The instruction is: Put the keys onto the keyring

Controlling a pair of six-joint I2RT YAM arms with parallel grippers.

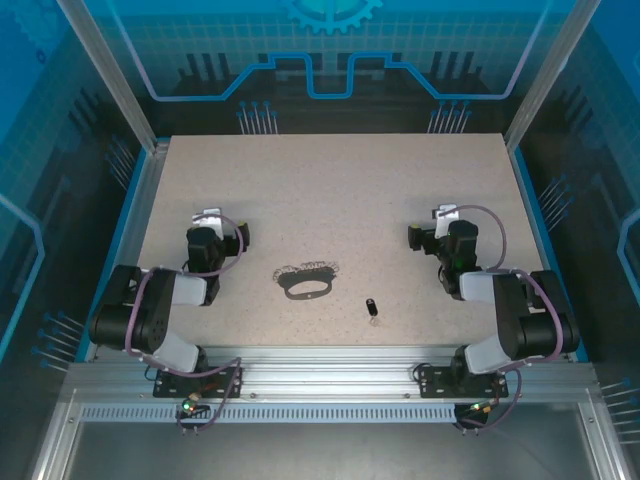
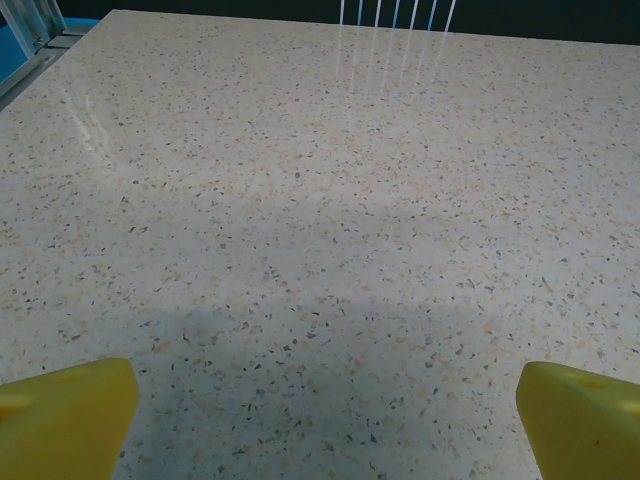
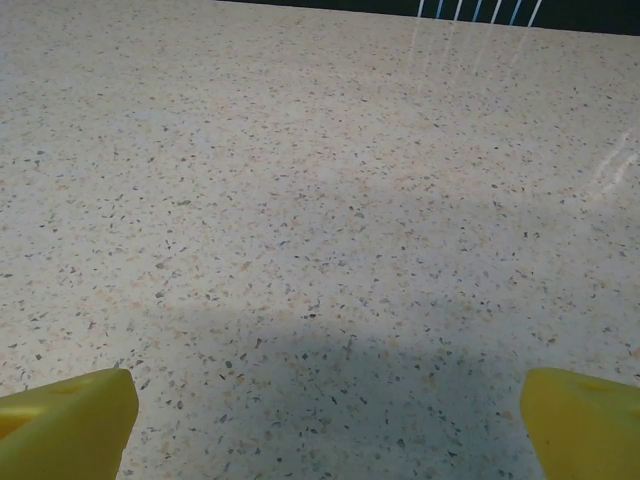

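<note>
1. The left claw [image 1: 209, 217] sits over the left side of the desk [image 1: 330, 190], roughly midway between the near and far edges. It points toward the far edge.
2. In the left wrist view, the left claw [image 2: 322, 415] is spread wide. Its yellow fingers [image 2: 65, 415] sit at the two lower corners, with bare speckled desk [image 2: 320, 200] between them. It has hold of nothing.
3. The right claw [image 1: 443, 214] mirrors it over the right side of the desk, also facing the far edge.
4. In the right wrist view, the right claw [image 3: 325, 420] is likewise fully spread and empty. Its yellow fingers [image 3: 60, 420] are well apart above bare desk [image 3: 320, 180].
5. The keyring [image 1: 305, 289], a dark grey oval loop, lies flat on the desk near the near edge, a little left of the middle. It is between the two arms and well apart from both claws.
6. A thin silvery beaded chain [image 1: 308, 270] is bunched along the keyring's far side, touching it.
7. The key [image 1: 372, 308], small and black-headed, lies on the desk near the keyring's right end. It is apart from the keyring and slightly closer to the near edge.
8. The markings that can be made out are a blue gear emblem [image 1: 330, 12] on the back wall beyond the far edge and blue circuit-like lines on the back and side walls.
</note>
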